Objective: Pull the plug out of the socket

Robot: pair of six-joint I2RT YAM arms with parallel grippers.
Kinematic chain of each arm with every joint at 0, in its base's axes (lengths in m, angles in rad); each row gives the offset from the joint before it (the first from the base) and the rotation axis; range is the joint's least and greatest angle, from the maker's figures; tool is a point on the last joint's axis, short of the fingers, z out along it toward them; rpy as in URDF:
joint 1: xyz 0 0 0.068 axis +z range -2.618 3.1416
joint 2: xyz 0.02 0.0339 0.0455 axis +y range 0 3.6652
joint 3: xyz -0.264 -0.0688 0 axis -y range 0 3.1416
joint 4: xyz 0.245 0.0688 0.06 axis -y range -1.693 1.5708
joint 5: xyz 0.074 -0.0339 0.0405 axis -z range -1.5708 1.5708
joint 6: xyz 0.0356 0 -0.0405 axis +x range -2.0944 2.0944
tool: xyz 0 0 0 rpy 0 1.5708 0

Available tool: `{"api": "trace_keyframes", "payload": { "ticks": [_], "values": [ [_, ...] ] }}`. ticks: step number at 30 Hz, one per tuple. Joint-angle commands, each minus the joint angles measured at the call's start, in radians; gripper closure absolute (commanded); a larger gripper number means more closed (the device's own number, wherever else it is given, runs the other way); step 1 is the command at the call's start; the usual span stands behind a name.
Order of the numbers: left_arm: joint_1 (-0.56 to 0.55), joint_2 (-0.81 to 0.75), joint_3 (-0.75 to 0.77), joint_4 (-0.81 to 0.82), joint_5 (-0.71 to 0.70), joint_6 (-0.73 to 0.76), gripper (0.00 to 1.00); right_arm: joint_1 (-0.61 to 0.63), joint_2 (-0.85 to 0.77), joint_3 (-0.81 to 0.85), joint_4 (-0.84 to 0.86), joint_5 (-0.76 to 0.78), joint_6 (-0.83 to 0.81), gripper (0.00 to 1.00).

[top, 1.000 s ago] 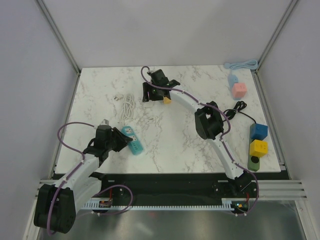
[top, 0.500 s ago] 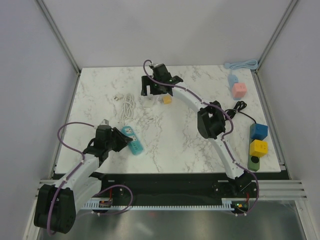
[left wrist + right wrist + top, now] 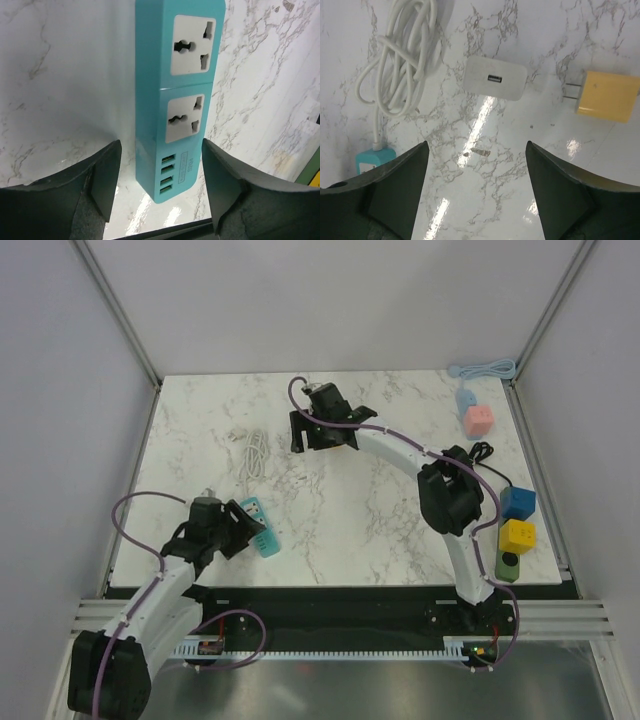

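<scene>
The marble table [image 3: 340, 530] carries everything. Over its far side hangs the right gripper [image 3: 476, 147], its 2 fingers spread wide and holding nothing. The left gripper [image 3: 161, 145] is spread too, with a finger on either side of the teal power strip [image 3: 150, 100] and not touching it. The strip's 2 sockets have nothing plugged in. A coiled white cord [image 3: 402, 65] runs into the strip's end. The white USB charger plug [image 3: 495, 78] lies flat on the marble below the right gripper, near a yellow plug [image 3: 609, 96].
</scene>
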Motion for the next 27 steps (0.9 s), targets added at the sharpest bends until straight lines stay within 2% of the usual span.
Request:
{"api": "trace_keyframes", "payload": {
  "ticks": [1, 2, 4, 5, 7, 12, 21, 27],
  "values": [
    [0.006, -0.059, 0.032, -0.117, -0.040, 0.000, 0.26, 0.017, -0.101, -0.090, 0.087, 0.025, 0.011, 0.17],
    [0.006, -0.070, 0.038, -0.126, -0.041, 0.000, 0.26, 0.021, -0.107, -0.124, 0.100, 0.020, 0.014, 0.20],
    [0.006, -0.099, 0.059, -0.143, -0.033, 0.000, 0.26, 0.023, -0.106, -0.144, 0.127, -0.006, 0.026, 0.33],
    [0.006, -0.110, 0.065, -0.152, -0.030, 0.005, 0.26, 0.024, -0.103, -0.153, 0.135, -0.014, 0.031, 0.43],
    [0.006, -0.131, 0.085, -0.157, -0.018, 0.013, 0.26, 0.024, -0.081, -0.152, 0.155, -0.027, 0.044, 0.53],
    [0.006, -0.154, 0.119, -0.168, 0.001, 0.045, 0.32, 0.024, 0.003, -0.080, 0.175, -0.009, 0.060, 0.66],
    [0.006, -0.208, 0.217, -0.220, -0.004, 0.128, 0.35, 0.024, 0.156, 0.100, 0.170, -0.031, 0.101, 0.70],
    [0.006, -0.228, 0.268, -0.233, -0.014, 0.171, 0.36, 0.018, 0.222, 0.207, 0.169, 0.069, 0.054, 0.69]
  ]
}}
